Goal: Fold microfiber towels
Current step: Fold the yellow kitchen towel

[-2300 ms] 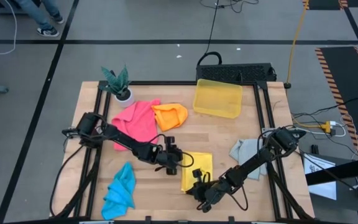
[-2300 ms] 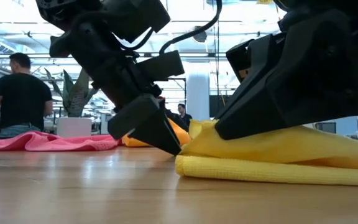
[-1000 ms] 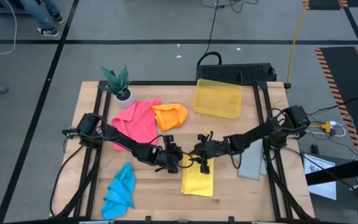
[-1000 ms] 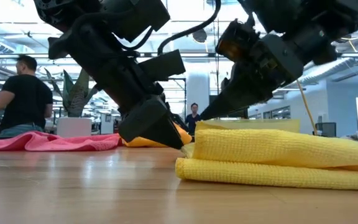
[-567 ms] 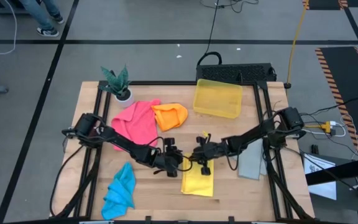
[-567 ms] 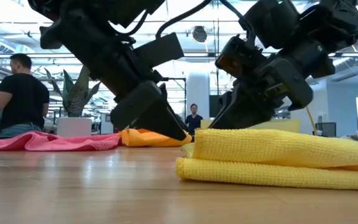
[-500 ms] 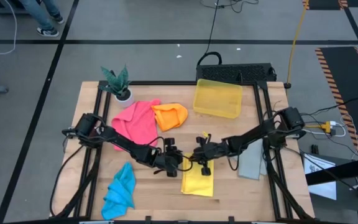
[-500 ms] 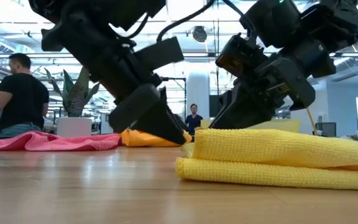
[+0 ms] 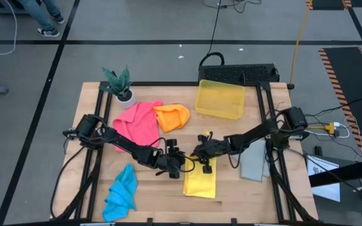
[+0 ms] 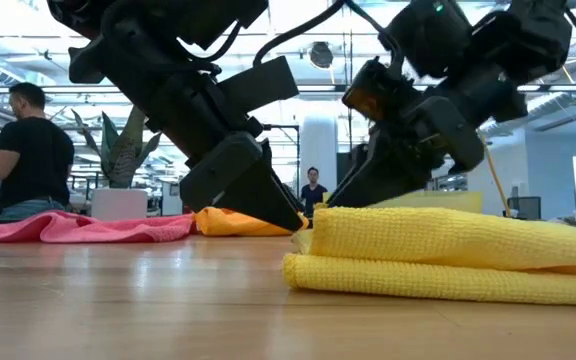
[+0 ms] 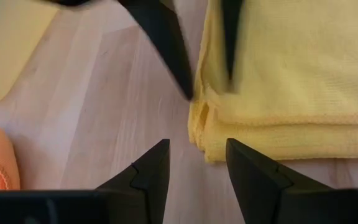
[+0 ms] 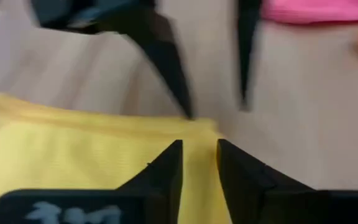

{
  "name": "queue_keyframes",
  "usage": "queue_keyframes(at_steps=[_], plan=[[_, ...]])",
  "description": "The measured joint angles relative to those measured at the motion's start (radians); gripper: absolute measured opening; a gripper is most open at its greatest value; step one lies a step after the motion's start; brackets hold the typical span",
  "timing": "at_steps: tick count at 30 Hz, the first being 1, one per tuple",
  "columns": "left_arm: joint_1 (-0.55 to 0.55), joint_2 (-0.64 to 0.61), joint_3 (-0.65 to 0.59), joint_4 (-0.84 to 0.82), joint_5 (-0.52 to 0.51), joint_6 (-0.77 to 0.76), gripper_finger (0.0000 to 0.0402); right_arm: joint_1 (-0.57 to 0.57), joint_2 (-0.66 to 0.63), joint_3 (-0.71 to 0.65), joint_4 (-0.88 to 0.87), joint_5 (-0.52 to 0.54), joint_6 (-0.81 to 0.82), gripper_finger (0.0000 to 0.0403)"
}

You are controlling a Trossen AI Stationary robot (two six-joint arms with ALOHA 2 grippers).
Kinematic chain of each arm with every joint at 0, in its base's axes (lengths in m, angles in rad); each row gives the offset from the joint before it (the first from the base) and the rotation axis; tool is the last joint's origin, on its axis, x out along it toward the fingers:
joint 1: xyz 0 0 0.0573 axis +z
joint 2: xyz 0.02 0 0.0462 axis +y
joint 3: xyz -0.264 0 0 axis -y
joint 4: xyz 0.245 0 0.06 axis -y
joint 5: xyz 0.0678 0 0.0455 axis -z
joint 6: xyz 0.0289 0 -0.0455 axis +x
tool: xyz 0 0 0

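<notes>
The yellow towel (image 9: pixel 201 182) lies folded in flat layers on the table's near middle, also seen in the low view (image 10: pixel 448 260). My left gripper (image 9: pixel 185 165) stands open just left of the towel's far left corner (image 11: pixel 199 121), its fingers slanting down at the wood. My right gripper (image 9: pixel 198 161) comes from the right and hovers open over that same corner (image 12: pixel 191 127). The pink towel (image 9: pixel 137 122) and orange towel (image 9: pixel 171 117) lie at the far left, the blue towel (image 9: pixel 121 191) at the near left, the grey towel (image 9: pixel 254 161) at the right. My left gripper has its fingertips (image 11: pixel 160 149) on either side of the wood just short of the towel's corner and touches nothing. My right gripper slants down from the table's right, its fingertips (image 10: pixel 334 200) at the folded towel's top layer; whether they touch it, I cannot tell.
A translucent yellow bin (image 9: pixel 220 98) stands at the far middle, a small potted plant (image 9: pixel 119 85) at the far left corner. Bare wood lies between the towels. A person (image 10: pixel 30 150) sits in the room beyond the table.
My right gripper has moved level across the table to the yellow towel's far left corner and rolled slightly. The towel has stayed flat and in place.
</notes>
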Motion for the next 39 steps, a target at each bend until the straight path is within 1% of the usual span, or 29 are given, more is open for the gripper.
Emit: queue_keyframes(at_steps=[2,5,8,11,13,17,19,25,29,32,34,39], plan=[[0.000,0.000,0.000,0.002,0.000,-0.001,0.0159,-0.002,0.023,0.000,0.032,-0.040,-0.010,0.0107],[0.000,0.000,0.000,0.004,0.000,-0.002,0.0159,-0.002,0.041,0.000,0.060,-0.051,-0.021,0.0106],[0.001,0.003,0.000,0.024,0.000,-0.002,0.0159,-0.002,0.041,0.000,0.067,-0.050,-0.039,0.0077],[0.002,0.018,0.000,0.050,0.000,0.007,0.0159,-0.002,0.041,0.000,0.065,-0.045,-0.045,0.0029],[0.002,0.037,0.000,0.074,0.000,0.014,0.0159,0.005,0.041,0.000,0.061,-0.023,-0.048,0.0008],[0.005,0.061,0.000,0.085,0.000,0.017,0.0159,0.042,0.028,0.000,0.088,-0.028,-0.059,0.0010],[0.007,0.068,0.001,0.100,-0.001,0.017,0.0159,0.067,0.016,0.001,0.100,-0.029,-0.063,0.0004],[0.028,0.096,0.001,0.182,0.044,0.033,0.0159,0.127,0.011,0.059,0.103,-0.031,-0.092,0.0003],[0.033,0.113,0.002,0.217,0.052,0.040,0.0159,0.151,-0.004,0.089,0.100,-0.032,-0.128,0.0001],[0.033,0.116,0.002,0.219,0.051,0.040,0.0159,0.159,-0.035,0.087,0.098,-0.029,-0.137,0.0001],[0.033,0.117,0.002,0.226,0.051,0.043,0.0159,0.172,-0.061,0.088,0.066,-0.021,-0.142,0.0001],[0.033,0.118,0.002,0.231,0.052,0.044,0.0159,0.227,-0.151,0.087,0.054,0.028,-0.174,0.0001]])
